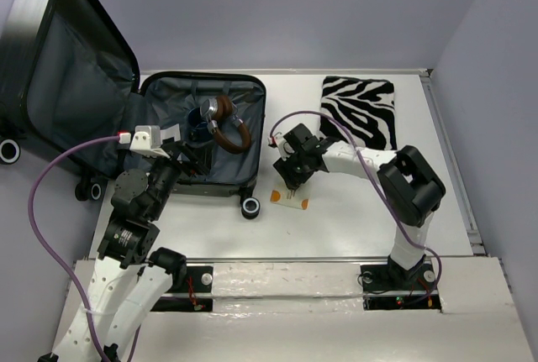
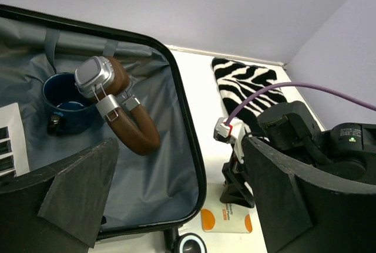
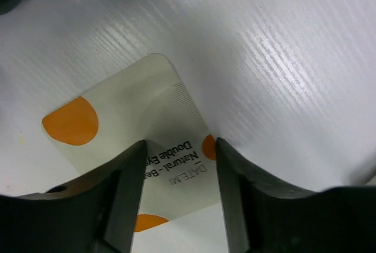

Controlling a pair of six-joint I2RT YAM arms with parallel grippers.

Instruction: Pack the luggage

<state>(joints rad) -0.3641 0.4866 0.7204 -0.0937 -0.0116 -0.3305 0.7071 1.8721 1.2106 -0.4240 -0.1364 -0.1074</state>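
The luggage (image 1: 248, 106) lay open at the left of the bench (image 1: 353, 219), headphones (image 1: 227, 127) and mug (image 1: 200, 123) inside, so the right fingers (image 3: 126, 176) stood spread astride the packet (image 3: 129, 118) just beside it — seemingly poised to pinch — while the left fingers (image 2: 76, 188), also spread, hovered empty over its near rim.

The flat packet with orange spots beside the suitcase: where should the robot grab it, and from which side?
Probably from straight above, pinching across its width near one end. The packet lies flat on the table with nothing raised to hold, and the right hand hangs open over it.
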